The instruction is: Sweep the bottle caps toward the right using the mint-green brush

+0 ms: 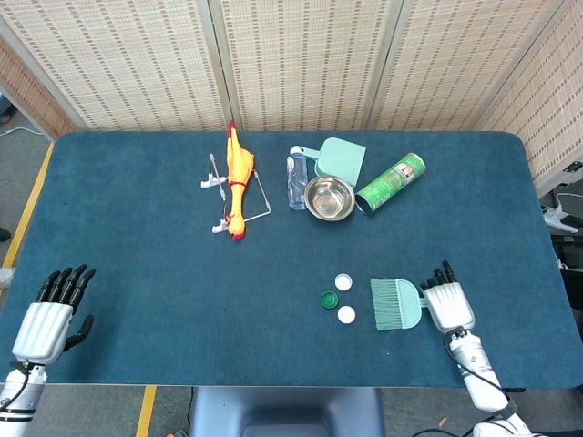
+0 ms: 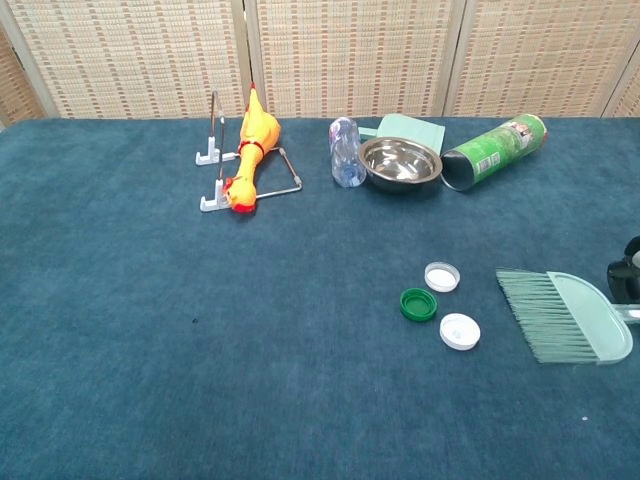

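The mint-green brush (image 1: pixel 394 303) (image 2: pixel 565 317) lies flat at the front right of the blue table, bristles pointing left. Just left of the bristles sit three caps: a white one (image 1: pixel 342 282) (image 2: pixel 441 276), a green one (image 1: pixel 329 299) (image 2: pixel 418 304) and another white one (image 1: pixel 346 315) (image 2: pixel 459 331). My right hand (image 1: pixel 449 303) lies over the brush's handle end with its fingers half curled and touching it; only its dark fingertips (image 2: pixel 622 272) show in the chest view. My left hand (image 1: pixel 50 314) rests at the front left corner, fingers apart, holding nothing.
At the back stand a yellow rubber chicken (image 1: pixel 238 177) on a wire rack, a lying clear bottle (image 1: pixel 297 180), a mint dustpan (image 1: pixel 339 159), a steel bowl (image 1: pixel 329 198) and a tipped green can (image 1: pixel 390 183). The table's right edge is close to my right hand.
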`<state>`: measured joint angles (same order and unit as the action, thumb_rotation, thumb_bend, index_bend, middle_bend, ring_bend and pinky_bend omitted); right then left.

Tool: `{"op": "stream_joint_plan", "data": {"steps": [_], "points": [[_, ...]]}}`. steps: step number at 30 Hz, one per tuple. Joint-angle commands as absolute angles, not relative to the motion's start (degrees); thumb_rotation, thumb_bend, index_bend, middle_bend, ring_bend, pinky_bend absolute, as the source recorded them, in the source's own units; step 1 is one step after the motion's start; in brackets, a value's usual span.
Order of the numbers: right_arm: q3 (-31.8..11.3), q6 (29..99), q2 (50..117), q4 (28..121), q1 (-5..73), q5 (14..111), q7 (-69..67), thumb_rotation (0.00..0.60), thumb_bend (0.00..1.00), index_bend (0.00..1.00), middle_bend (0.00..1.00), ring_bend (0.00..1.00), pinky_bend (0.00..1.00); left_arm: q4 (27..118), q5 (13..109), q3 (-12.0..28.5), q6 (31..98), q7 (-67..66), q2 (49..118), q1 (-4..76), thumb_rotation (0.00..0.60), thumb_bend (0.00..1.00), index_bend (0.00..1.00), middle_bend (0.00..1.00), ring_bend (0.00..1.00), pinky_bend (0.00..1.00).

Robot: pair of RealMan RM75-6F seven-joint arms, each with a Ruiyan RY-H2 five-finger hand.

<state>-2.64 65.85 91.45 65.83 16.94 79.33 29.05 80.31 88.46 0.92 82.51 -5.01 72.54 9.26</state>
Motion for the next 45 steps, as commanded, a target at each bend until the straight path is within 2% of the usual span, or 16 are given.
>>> {"op": "stream_joint_plan", "data": {"steps": [1,7,13,20,23,26,33,38,45], "points": [[-2.43,66.05,91.54,65.4,17.05,79.74,28.11,0.6,0.25,0.73,0.55,0.26,0.09,80.12,88.34,0.97,82.35,-4.89,72.6,9.33,0.6,0.42,0.0,0.0,0.0,0.08],[-2.75,67.08,90.81,65.17,17.08,80.2,25.03,0.6,0.3,0.85,0.66,0.35,0.09,79.75,88.26,0.92,82.36,-4.93,72.83,9.3,0.6,0.43,0.0,0.0,0.0,0.08],[-2.06,69.84,87.36,67.85,17.69,84.13,22.55,0.6,0.33,0.87,0.72,0.4,0.1,79.75,88.0,0.9,82.15,-4.94,72.91,9.28,0.6,0.43,0.0,0.0,0.0,0.08],[-1.94,70.39,77.9,81.08,20.17,88.45,27.84,0.6,0.35,0.88,0.75,0.43,0.1,79.8,87.53,1.05,81.85,-5.33,73.14,9.36,0.6,0.43,0.0,0.0,0.0,0.08],[-2.55,68.71,74.22,89.87,22.3,89.74,35.91,0.6,0.35,0.88,0.76,0.43,0.1,79.79,87.52,1.02,81.71,-5.49,73.23,9.43,0.6,0.43,0.0,0.0,0.0,0.08],[-3.5,65.24,73.3,97.38,24.8,88.95,45.66,0.6,0.35,0.88,0.76,0.43,0.1,79.59,87.56,0.95,81.66,-5.4,73.3,9.44,0.6,0.43,0.0,0.0,0.0,0.08],[-6.14,58.41,79.41,105.75,30.75,79.46,73.33,0.6,0.35,0.88,0.76,0.43,0.09,79.53,87.44,0.99,81.44,-4.78,73.04,9.55,0.6,0.43,0.0,0.0,0.0,0.08],[-6.79,59.21,86.36,105.39,34.6,71.91,91.21,0.6,0.35,0.88,0.76,0.43,0.1,79.3,87.06,1.15,81.36,-4.07,72.87,9.52,0.6,0.43,0.0,0.0,0.0,0.08],[-6.56,61.31,91.77,102.08,39.16,61.85,103.94,0.6,0.35,0.88,0.76,0.43,0.1,79.1,86.78,1.21,80.9,-3.72,72.85,9.7,0.6,0.43,0.0,0.0,0.0,0.08]]}}
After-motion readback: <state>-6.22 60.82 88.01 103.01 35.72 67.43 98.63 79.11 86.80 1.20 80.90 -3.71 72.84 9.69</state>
